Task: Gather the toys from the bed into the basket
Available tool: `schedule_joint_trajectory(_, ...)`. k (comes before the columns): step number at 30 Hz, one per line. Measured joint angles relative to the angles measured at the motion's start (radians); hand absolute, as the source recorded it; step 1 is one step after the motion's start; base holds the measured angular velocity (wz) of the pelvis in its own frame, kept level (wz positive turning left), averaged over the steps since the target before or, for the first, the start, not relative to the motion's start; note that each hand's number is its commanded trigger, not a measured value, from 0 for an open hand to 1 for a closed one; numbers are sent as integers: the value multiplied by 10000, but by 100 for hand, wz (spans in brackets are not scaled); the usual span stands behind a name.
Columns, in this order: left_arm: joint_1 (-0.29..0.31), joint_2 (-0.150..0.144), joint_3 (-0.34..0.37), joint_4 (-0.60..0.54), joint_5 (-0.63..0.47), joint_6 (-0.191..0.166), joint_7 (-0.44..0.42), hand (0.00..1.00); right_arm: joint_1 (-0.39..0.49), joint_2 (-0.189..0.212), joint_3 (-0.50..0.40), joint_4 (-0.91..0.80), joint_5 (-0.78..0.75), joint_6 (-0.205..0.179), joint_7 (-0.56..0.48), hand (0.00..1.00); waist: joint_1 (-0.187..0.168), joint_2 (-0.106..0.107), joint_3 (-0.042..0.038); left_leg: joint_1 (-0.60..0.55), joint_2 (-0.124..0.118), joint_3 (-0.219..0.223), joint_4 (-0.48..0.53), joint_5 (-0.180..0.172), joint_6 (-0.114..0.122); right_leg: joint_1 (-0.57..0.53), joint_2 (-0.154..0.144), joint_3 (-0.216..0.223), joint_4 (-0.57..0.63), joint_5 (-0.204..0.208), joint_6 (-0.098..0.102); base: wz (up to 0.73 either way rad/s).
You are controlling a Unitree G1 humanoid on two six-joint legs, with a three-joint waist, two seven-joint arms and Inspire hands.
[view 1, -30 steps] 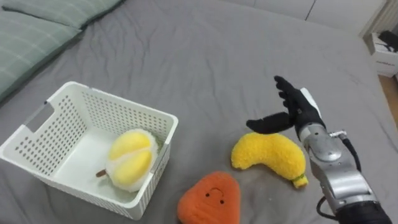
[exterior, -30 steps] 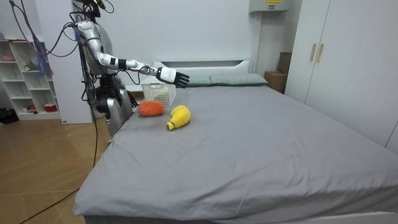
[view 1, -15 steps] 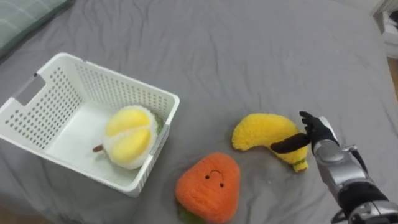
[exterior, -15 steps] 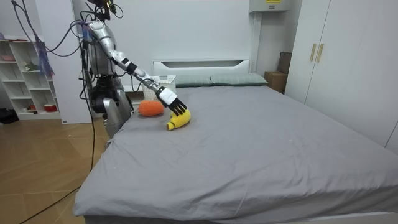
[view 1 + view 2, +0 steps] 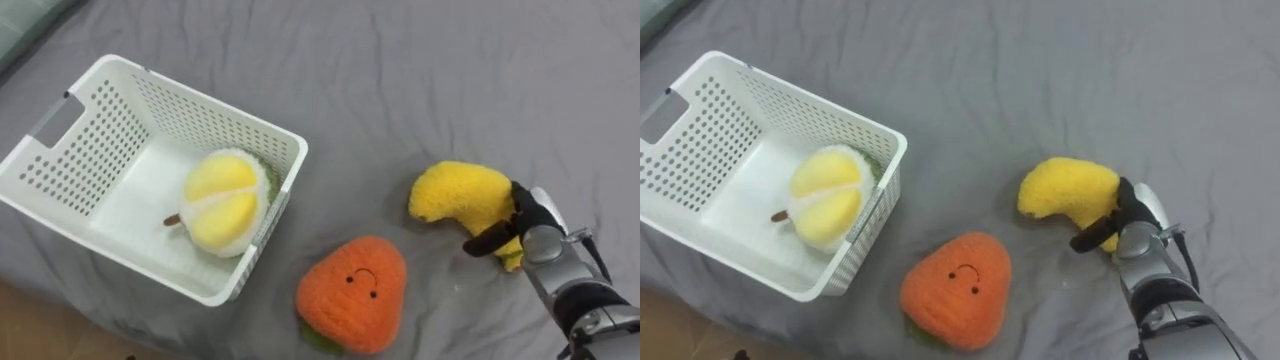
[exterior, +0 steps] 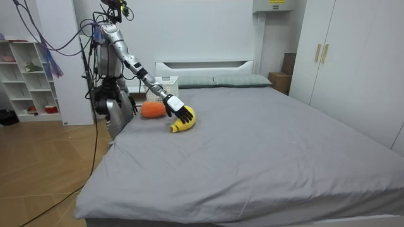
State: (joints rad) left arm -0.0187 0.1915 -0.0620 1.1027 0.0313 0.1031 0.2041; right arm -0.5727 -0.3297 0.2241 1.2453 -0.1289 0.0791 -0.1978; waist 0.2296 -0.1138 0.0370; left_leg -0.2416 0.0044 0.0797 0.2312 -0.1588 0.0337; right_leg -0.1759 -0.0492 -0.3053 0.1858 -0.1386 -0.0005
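A yellow plush banana (image 5: 462, 195) (image 5: 1070, 193) (image 6: 184, 120) lies on the grey bed (image 5: 420, 70). My right hand (image 5: 522, 222) (image 5: 1125, 215) (image 6: 182, 113) rests on its right end, fingers open over it and thumb pressed against its near side. An orange plush carrot (image 5: 352, 294) (image 5: 954, 289) (image 6: 153, 109) with a smiling face lies nearer me, to the left of the banana. A white perforated basket (image 5: 60, 130) (image 5: 680, 110) (image 6: 161, 94) stands at the left, holding a yellow plush durian (image 5: 226, 200) (image 5: 826, 193).
The bed's near edge runs along the lower left, with wooden floor (image 6: 44, 170) below it. Green pillows (image 6: 233, 80) lie at the headboard. White wardrobes (image 6: 341, 57) stand at the room view's right, a shelf (image 6: 31, 82) at its left.
My right hand has come down from above the bed onto the banana's end, still open. The camera has tilted further down over the toys.
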Motion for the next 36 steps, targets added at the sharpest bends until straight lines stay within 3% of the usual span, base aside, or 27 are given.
schedule_joint_trajectory(13,-137,-1,-372,136,-29,-14,-246,0,-81,-405,106,-5,-10,-45,-495,100,-2,56,38,-92,3,0,6,0,0,-55,5,-58,3,-1,0,1)
schedule_joint_trajectory(18,-126,0,-364,167,-27,-13,-229,0,-62,-406,176,50,-66,-29,-490,100,-2,180,113,-141,0,-32,13,-1,1,-80,6,-74,3,-1,0,0)
schedule_joint_trajectory(26,-7,103,-304,165,-13,-15,-196,0,-52,-554,165,63,78,-41,-524,100,-19,281,54,-263,-18,-220,50,2,0,-133,-1,-326,-3,0,-1,5)
schedule_joint_trajectory(33,284,454,-315,287,7,8,-216,0,218,-618,169,699,202,-199,-869,100,-38,547,-141,-57,-81,-559,65,5,0,248,-12,-599,-55,-1,-1,15)
schedule_joint_trajectory(36,315,465,-319,305,7,12,-317,0,305,-617,170,734,214,-239,-976,100,-35,543,-145,-51,-133,-605,65,48,5,354,-22,-679,-182,0,-1,10)
